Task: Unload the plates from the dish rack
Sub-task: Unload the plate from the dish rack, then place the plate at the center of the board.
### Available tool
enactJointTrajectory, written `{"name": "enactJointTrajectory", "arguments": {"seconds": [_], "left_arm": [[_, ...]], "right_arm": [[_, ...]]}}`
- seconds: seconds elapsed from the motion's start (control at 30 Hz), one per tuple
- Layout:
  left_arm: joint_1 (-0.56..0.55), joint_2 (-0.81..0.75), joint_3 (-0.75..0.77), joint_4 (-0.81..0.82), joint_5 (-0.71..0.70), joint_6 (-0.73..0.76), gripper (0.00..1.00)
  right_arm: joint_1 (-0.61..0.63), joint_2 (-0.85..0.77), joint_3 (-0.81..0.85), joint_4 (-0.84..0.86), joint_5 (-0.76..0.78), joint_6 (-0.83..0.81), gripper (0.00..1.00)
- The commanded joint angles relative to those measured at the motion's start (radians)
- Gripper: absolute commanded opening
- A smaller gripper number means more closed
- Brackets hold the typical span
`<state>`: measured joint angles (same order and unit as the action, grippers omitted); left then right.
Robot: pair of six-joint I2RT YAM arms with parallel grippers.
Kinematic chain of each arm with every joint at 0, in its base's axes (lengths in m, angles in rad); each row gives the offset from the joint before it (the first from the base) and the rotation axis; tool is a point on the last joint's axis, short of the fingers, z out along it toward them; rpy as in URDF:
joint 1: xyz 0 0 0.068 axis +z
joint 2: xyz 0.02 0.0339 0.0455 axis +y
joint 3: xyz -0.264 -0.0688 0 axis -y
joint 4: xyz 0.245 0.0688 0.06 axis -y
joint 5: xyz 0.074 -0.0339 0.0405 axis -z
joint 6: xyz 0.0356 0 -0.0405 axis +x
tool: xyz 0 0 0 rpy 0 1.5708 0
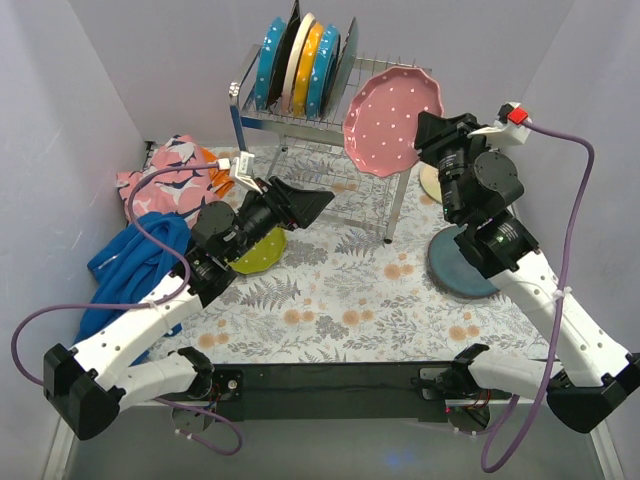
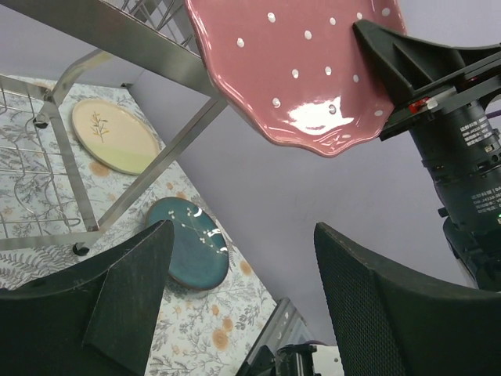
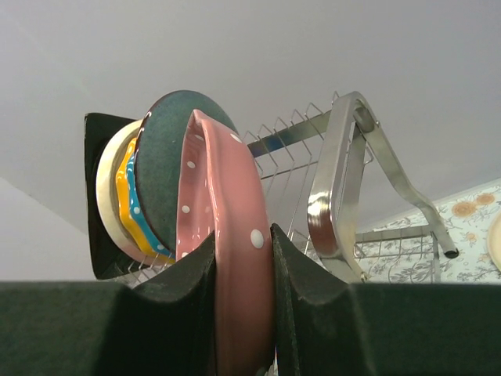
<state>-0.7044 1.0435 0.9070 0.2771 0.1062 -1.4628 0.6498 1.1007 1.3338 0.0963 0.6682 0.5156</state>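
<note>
The pink white-dotted plate [image 1: 392, 120] hangs in the air in front of the right end of the dish rack [image 1: 290, 122], its face tilted toward the camera. My right gripper [image 1: 432, 130] is shut on its rim; in the right wrist view both pads press the pink plate [image 3: 227, 204] edge-on. Several plates [image 1: 300, 65] stand upright in the rack's top slots: teal dotted, dark, cream, orange and grey. My left gripper [image 1: 310, 205] is open and holds nothing, in front of the rack and pointing to the right. From the left wrist view the pink plate [image 2: 305, 70] is above its open jaws.
On the flowered table lie a lime green plate [image 1: 262, 255] under the left arm, a dark blue-grey plate [image 1: 460, 270] and a cream plate [image 1: 432, 183] beneath the right arm. A pink patterned cloth [image 1: 175, 165] and a blue cloth [image 1: 135, 255] lie at the left. Walls close in on three sides.
</note>
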Motion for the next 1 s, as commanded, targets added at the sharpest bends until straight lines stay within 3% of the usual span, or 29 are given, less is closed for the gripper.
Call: {"name": "enactJointTrajectory", "arguments": {"seconds": [0.0, 0.5, 0.8, 0.97], "left_arm": [[-0.004, -0.043, -0.02, -0.027, 0.0, 0.005, 0.7], [-0.004, -0.253, -0.129, -0.202, 0.058, -0.044, 0.71], [-0.004, -0.434, -0.289, -0.239, 0.124, -0.08, 0.73], [-0.004, -0.45, -0.333, -0.315, 0.133, -0.11, 0.73]], "right_arm": [[-0.003, -0.087, 0.007, 0.186, -0.07, 0.104, 0.01], [-0.001, -0.311, -0.346, 0.169, -0.433, 0.314, 0.01], [-0.001, -0.418, -0.564, 0.21, -0.646, 0.369, 0.01], [-0.001, -0.487, -0.688, 0.243, -0.691, 0.374, 0.01]]}}
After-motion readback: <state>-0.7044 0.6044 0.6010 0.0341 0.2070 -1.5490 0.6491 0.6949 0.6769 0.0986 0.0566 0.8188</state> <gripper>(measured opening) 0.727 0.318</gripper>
